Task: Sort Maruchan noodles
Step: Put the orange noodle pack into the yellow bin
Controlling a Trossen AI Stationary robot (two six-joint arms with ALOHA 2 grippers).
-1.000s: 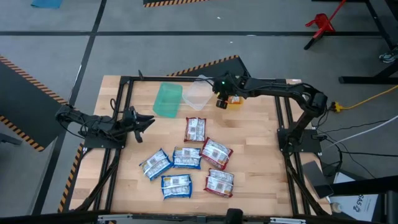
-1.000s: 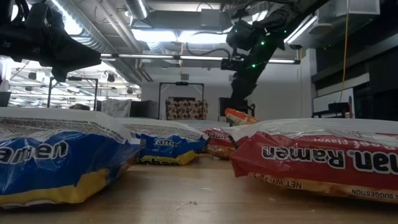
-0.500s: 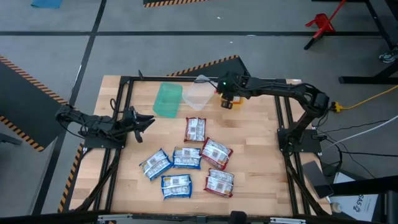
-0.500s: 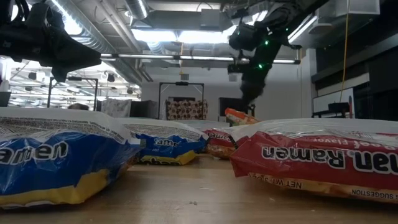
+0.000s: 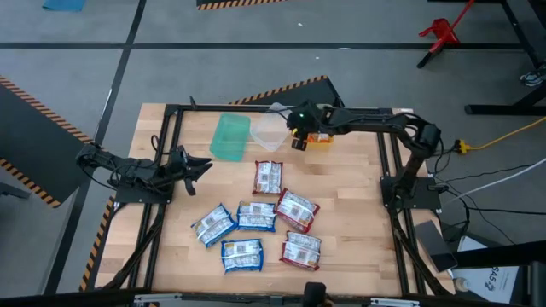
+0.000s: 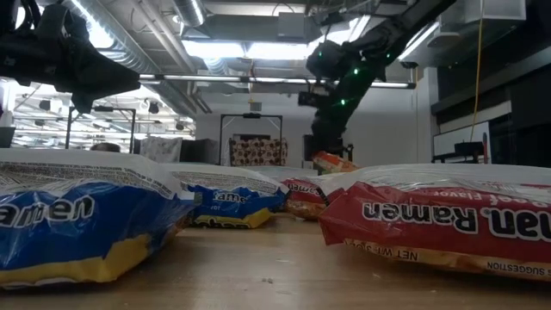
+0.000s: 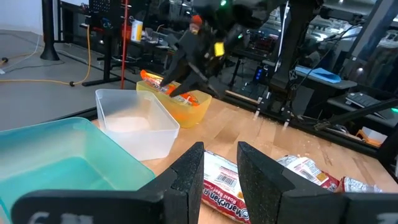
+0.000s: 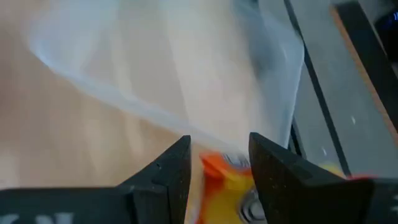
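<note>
Pale wood planks make up the desk point(image 5: 341, 205), framed by black rails. Near its far edge the right gripper point(image 5: 297, 141) hovers beside the yellow bin point(image 7: 186, 102), jaws parted with an orange packet point(image 8: 225, 177) showing between them; whether they actually pinch it, I cannot tell. Judging from this, it should be dropped only once squarely over the bin. The left gripper point(image 7: 219, 167) waits by the left edge, spread and empty. Six glossy, crinkly, flat packets point(image 5: 297, 207), blue and red, lie mid-desk toward the near edge. The green bin point(image 5: 229, 136) and clear bin point(image 5: 269, 132) are smooth, rigid plastic.
</note>
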